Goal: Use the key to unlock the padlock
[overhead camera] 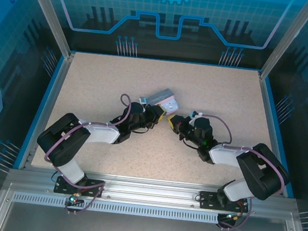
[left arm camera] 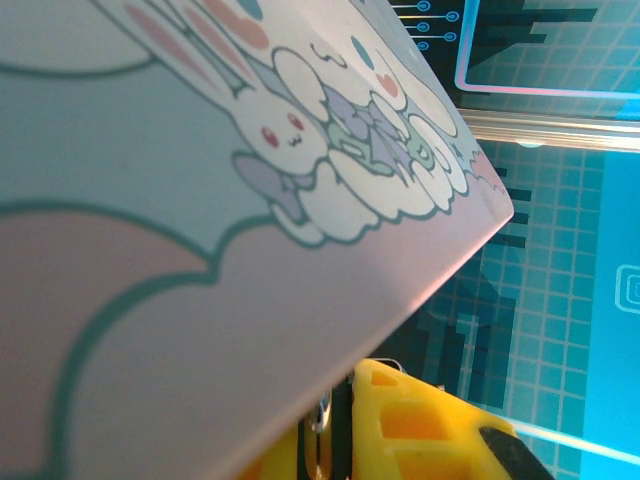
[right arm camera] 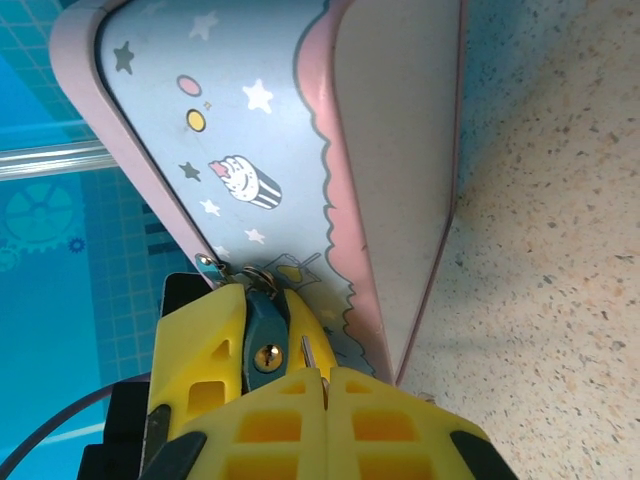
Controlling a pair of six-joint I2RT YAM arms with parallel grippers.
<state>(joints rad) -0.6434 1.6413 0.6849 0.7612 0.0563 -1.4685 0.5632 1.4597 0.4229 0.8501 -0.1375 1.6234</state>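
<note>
Reaches to the middle of the speckled surface (overhead camera: 211, 94) with both arms, hands tip to tip just in front of a pale blue tin (overhead camera: 161, 100). Clamps the left hand (overhead camera: 155, 114) on the padlock (right arm camera: 263, 322). From the right wrist, shows it as a small dark teal body squeezed between two yellow fingers (right arm camera: 200, 345), with the brass keyhole (right arm camera: 265, 354) facing the camera. Joins the top of the padlock to a small metal fitting (right arm camera: 214, 264) at the tin's edge.

Presses the right hand (right arm camera: 325, 382) together on the key (right arm camera: 305, 352), a thin silver sliver sticking out of the seam between the yellow fingertips. Holds the key tip just beside the keyhole, to its right in that view, not inside it.

Props the tin tilted, one long edge low toward the surface, the face with stars and a cupcake turned to the right wrist. Cannot tell whether that low edge touches the surface.

From the left wrist, shows the tin's other face very close, printed with a white cartoon rabbit (left arm camera: 285, 130). Below it, one yellow finger beside a glint of metal (left arm camera: 320, 440).
</note>
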